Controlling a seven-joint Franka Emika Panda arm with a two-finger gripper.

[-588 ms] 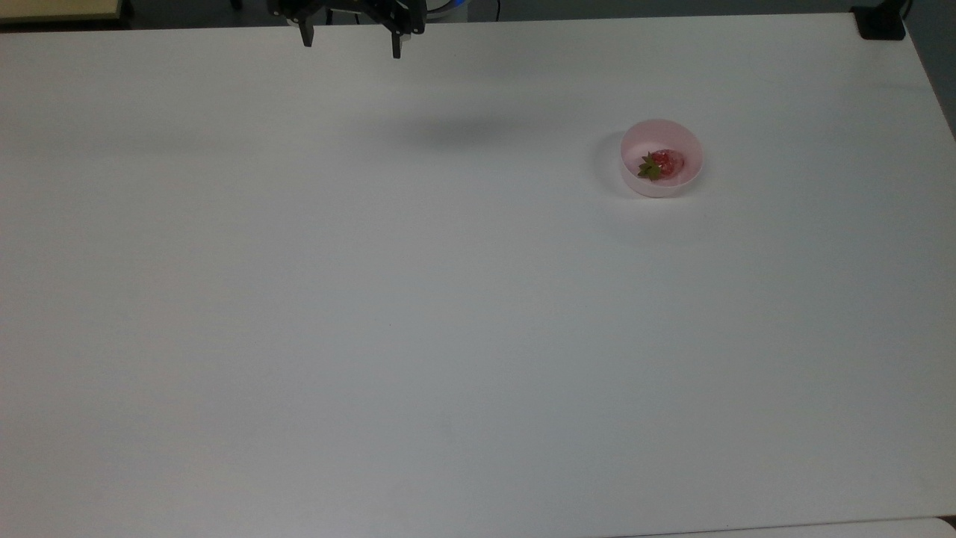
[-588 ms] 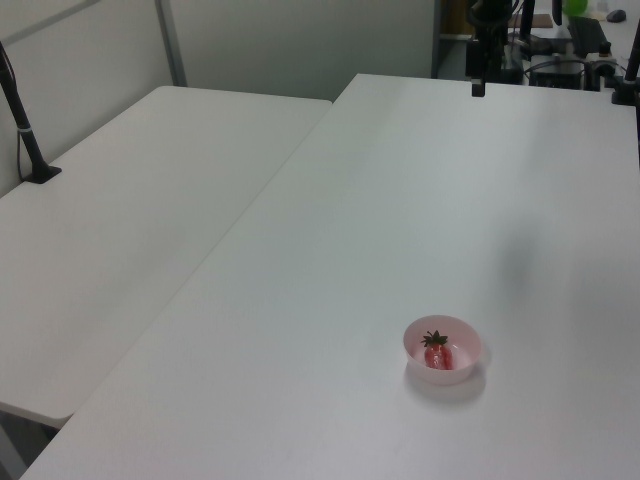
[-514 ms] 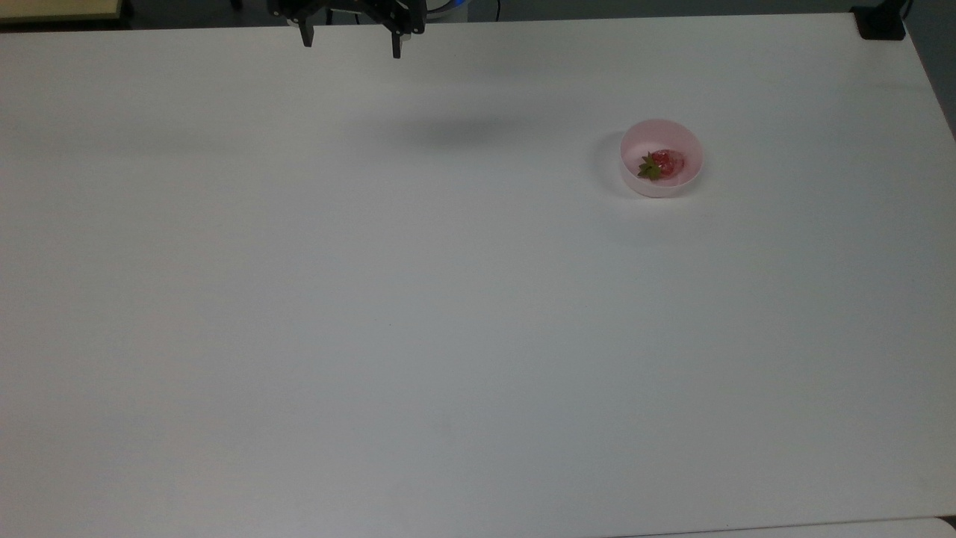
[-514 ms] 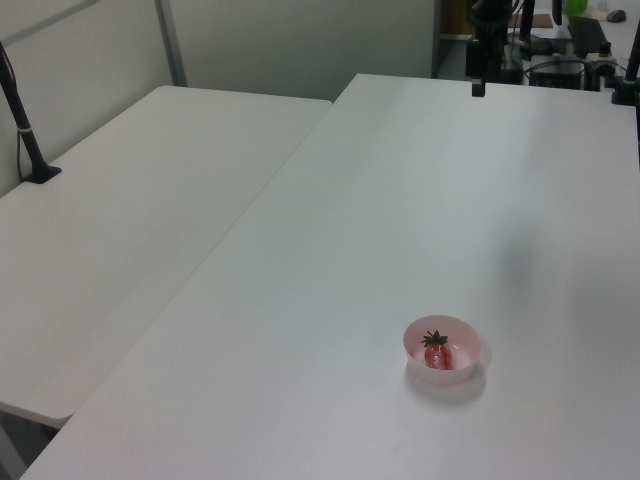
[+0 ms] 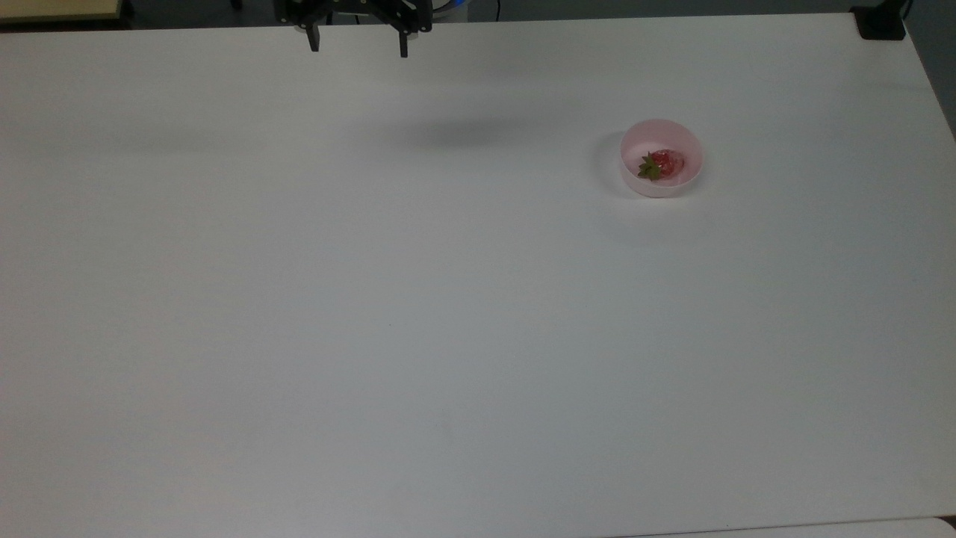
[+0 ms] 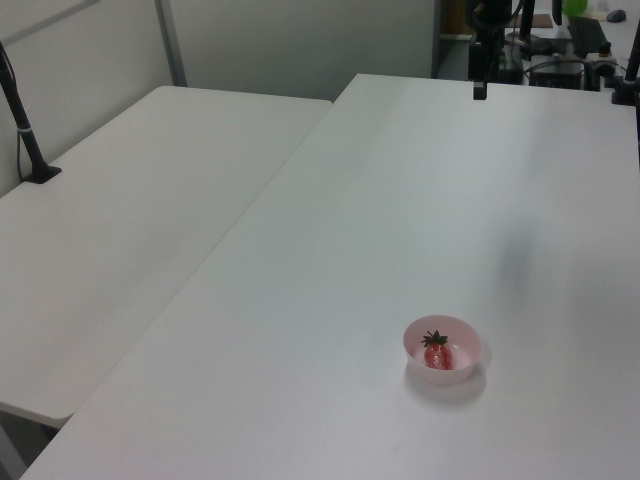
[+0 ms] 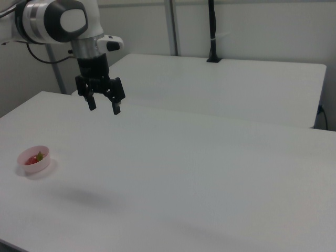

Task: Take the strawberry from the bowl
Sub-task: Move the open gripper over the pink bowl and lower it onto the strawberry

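The pincer (image 5: 358,43), fingers spread and empty, hangs above the worktop's (image 5: 373,299) far edge; the strawberry (image 5: 660,164) lies in the pink bowl (image 5: 662,134), well off toward the top view's right and nearer.

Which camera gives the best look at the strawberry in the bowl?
The top view: the strawberry looks largest there, leaves and red flesh distinct. The left view shows it smaller, and in the right view the bowl wall partly hides it.
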